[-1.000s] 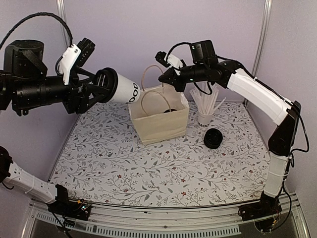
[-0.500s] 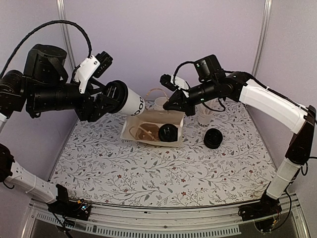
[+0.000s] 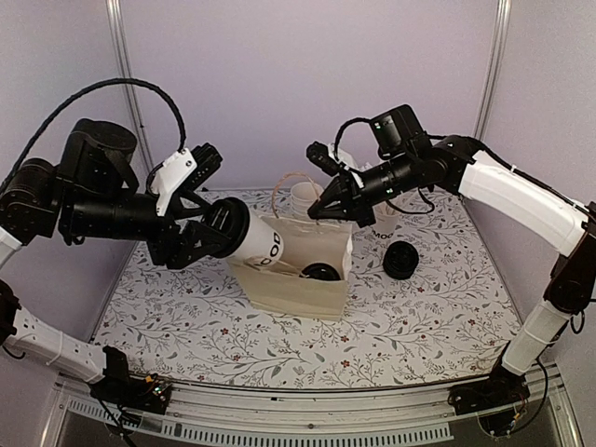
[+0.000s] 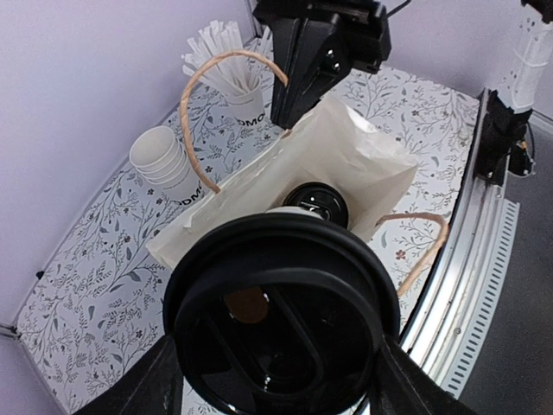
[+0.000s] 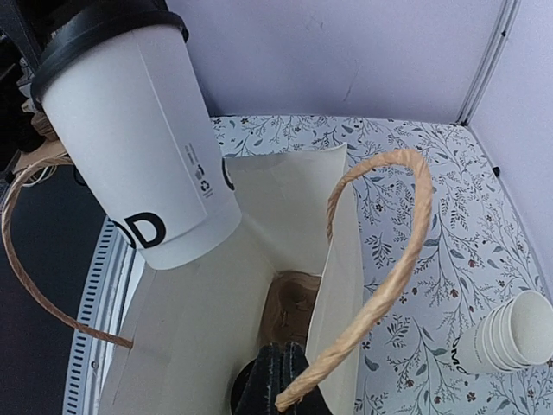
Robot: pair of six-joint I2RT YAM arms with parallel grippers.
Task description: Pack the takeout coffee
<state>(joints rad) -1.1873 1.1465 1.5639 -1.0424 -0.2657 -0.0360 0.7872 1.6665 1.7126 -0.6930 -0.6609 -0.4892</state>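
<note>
The left claw is clamped round the lid end of a coffee cup, which is tipped bottom-first over the mouth of the bag. The right claw is pinched together on the bag's back rim. Both wrist views show a second lidded cup inside the bag, and only the right wrist view shows a brown cardboard tray at the bottom of it.

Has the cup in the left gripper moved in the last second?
Yes. The cup dropped lower and rightward, closer to the loose black lid, reaching the bag mouth.
</note>
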